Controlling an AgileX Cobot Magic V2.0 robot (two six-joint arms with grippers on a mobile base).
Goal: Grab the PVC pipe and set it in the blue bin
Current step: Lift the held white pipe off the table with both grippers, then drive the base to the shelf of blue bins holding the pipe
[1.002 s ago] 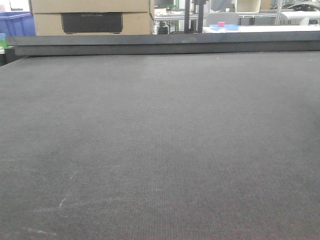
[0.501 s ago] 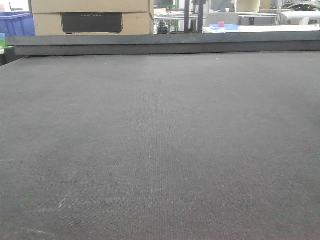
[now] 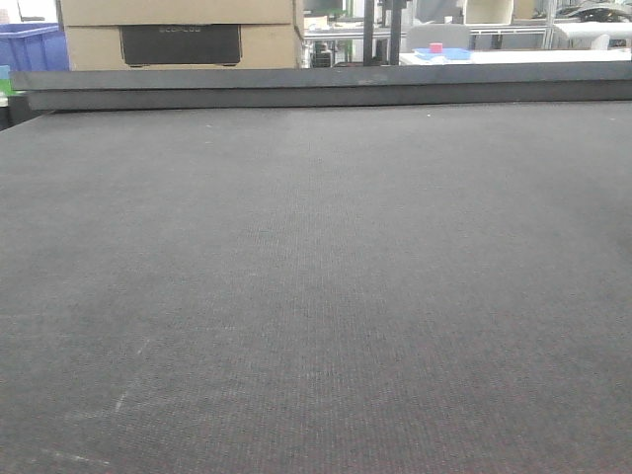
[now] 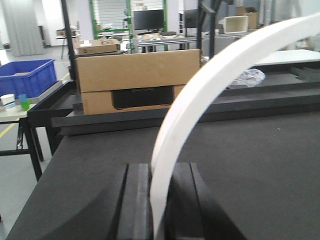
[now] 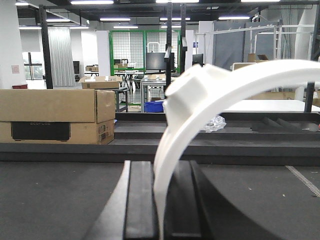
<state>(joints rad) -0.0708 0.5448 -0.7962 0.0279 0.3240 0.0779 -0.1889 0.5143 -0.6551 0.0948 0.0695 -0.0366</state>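
left fingers (image 4: 137,200) clamp a curved white pvc pipe (image 4: 200,85) that rises from between them over the dark surface (image 4: 260,160); right fingers (image 5: 139,200) likewise clamp a curved pvc pipe (image 5: 210,95).

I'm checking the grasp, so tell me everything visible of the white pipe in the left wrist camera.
The white pipe looks like smooth matte plastic, bent in one long arc. Its lower end is clamped between the left gripper's dark jaws; from there it rises and sweeps up-right out of frame, above the black tabletop.
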